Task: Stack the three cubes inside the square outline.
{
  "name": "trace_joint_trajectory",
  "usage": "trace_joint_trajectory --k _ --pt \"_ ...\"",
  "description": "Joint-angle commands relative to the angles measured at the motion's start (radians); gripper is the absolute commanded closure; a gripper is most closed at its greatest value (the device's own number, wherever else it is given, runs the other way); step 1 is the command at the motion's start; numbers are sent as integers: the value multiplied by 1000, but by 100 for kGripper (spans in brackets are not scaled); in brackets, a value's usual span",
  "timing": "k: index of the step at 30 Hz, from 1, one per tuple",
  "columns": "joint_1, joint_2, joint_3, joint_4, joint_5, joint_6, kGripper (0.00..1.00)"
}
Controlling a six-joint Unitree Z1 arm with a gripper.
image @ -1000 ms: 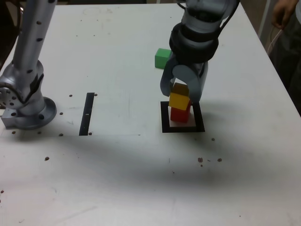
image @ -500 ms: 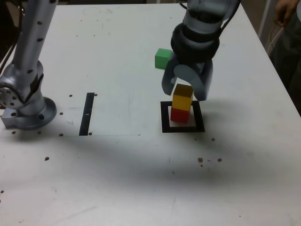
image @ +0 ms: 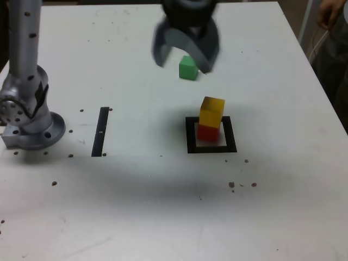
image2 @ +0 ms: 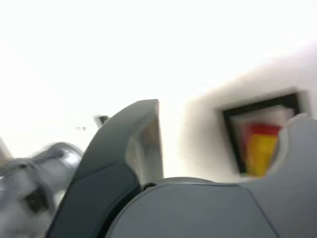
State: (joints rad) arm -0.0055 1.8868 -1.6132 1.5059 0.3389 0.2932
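In the exterior view, the gripper is in the upper middle of the frame, blurred, its 2 fingers spread apart with nothing between them; it is released. It hangs clear of the 2 stacked cubes.

Right of the frame's centre, the yellow cube sits on top of the red cube, and the red one stands inside the black square outline. The green cube is on the table in the upper middle of the frame, apart from the stack and partly overlapped by a fingertip in this view.

A straight black strip lies in the left part of the frame, just beside the arm's round base. At the upper right edge, a person's hand shows beyond the table.

In the wrist view, the outline and the red and yellow cubes appear at the lower right, blurred and partly hidden by a finger.
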Motion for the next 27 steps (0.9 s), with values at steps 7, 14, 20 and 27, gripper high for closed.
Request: trace_joint_trajectory --k 7,14,20,27 --pt "200 -33 66 -99 37 154 1" --pt "339 26 17 -167 30 271 1" --pt "396 160 -32 -227 -6 320 1" --pt "410 220 -31 -253 -41 343 3"
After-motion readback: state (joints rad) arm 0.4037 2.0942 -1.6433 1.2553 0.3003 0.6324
